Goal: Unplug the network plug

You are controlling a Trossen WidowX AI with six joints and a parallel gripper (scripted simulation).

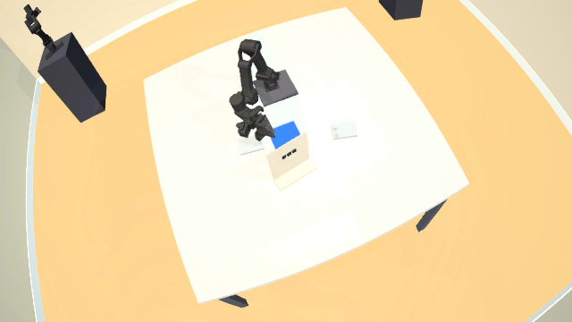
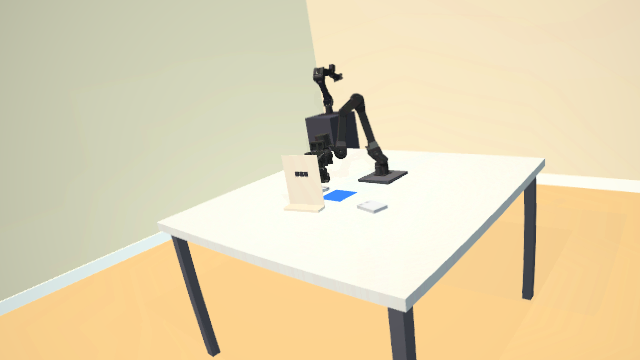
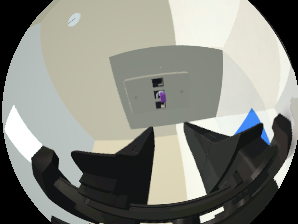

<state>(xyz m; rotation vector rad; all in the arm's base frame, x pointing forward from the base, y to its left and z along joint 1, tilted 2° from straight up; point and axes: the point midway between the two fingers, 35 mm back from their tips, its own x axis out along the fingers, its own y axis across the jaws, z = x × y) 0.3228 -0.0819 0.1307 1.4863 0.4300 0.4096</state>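
Pale green and cream walls and an orange floor surround the white table (image 2: 450, 210), on which everything is laid out around the middle of the top. Going from left to right in the exterior view, the upright panel (image 2: 301, 182) is met first, standing on its small foot with a dark row of sockets (image 2: 301, 174) showing through it; it is set upright so that the plug can only be drawn out level, toward the arm. Behind the panel the gripper (image 1: 258, 130) is held low and pointed at the panel's far face, well short of touching it. Its jaws are partly closed and nothing is gripped between them, probably pre-set to a narrow gap suited to the plug and its tab. Through the wrist camera the grey panel face is seen square ahead between the dark fingers, and the plug (image 3: 160, 99) is seen as a small purple-tinted block still seated in its socket near the panel's middle; the tab itself is too small to make out. Just right of the panel, flat on the table, the blue marked square (image 2: 340, 195) is placed close to the sockets so that the carry after extraction is short. Further right a small pale pad (image 2: 372, 206) lies apart, and the arm's dark base plate (image 2: 382, 176) is fixed beyond it.
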